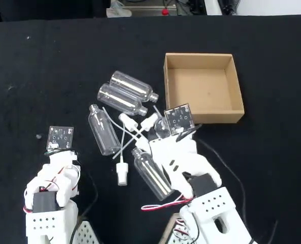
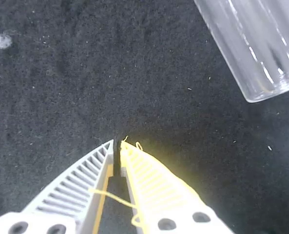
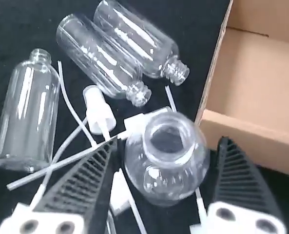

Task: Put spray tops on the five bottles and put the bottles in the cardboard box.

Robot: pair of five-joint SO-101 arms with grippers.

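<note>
Right jaws: spread wide, one on each side of the upright bottle (image 3: 166, 156). This bottle stands with its neck open, just beside the front wall of the cardboard box (image 3: 251, 139). I cannot confirm contact between either jaw and the bottle.

Left jaws: closed tip to tip, holding nothing, above the bare black tabletop (image 2: 61, 73). The base of the lone bottle (image 1: 103, 129), which lies on its side, is near them.

The paired bottles (image 1: 127, 92) lie side by side, touching, to the left of the cardboard box, with their necks angled toward it. The fifth bottle (image 1: 153, 175) lies on its side alongside my right arm.

The loose spray tops (image 1: 129, 122) lie between the lone bottle and the upright bottle, their dip tubes crossing. A single spray top (image 1: 122, 174) lies apart, nearer my arms.
</note>
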